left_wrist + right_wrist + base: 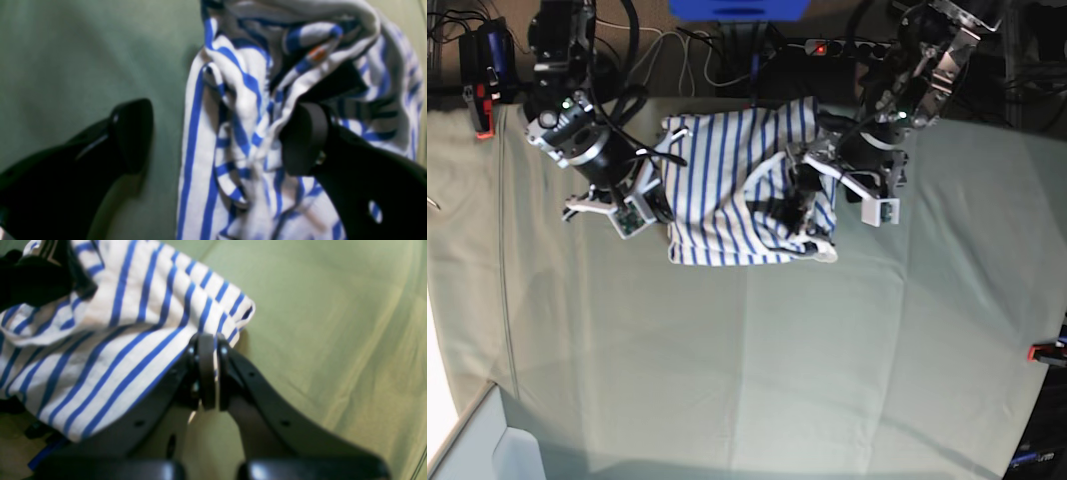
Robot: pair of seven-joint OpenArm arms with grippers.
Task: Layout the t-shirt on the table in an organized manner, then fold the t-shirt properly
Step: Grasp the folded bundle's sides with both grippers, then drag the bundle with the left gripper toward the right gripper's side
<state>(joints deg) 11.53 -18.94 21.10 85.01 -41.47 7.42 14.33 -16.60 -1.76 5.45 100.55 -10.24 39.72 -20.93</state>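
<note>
Here the t-shirt (737,190) lies bunched in the upper middle of the base view, soft white cloth with thin blue stripes, fairly flat on its left half and heaped into folds on its right. It rests on the table (757,360), a broad pale grey-green cloth surface with faint creases and a long seam line across it; a small red-orange clip (1045,352) sits at the right edge. In the right wrist view the right gripper (209,371) has its two black curved fingers pressed together on the shirt's edge (133,350), a thin strip of cloth pinched between the round pads near the frame's centre. Its arm reaches in from the upper left of the base view, angled down toward the shirt's left side. In the left wrist view the left gripper (220,136) is spread wide: one black finger (133,133) hangs over bare table at the lower left, the other (305,138) is among the crumpled folds (247,100) at the right, and it grips nothing. A small orange mark shows in the folds near the top, perhaps a label, but the blur makes it unreadable. That arm comes from the upper right of the base view.
</note>
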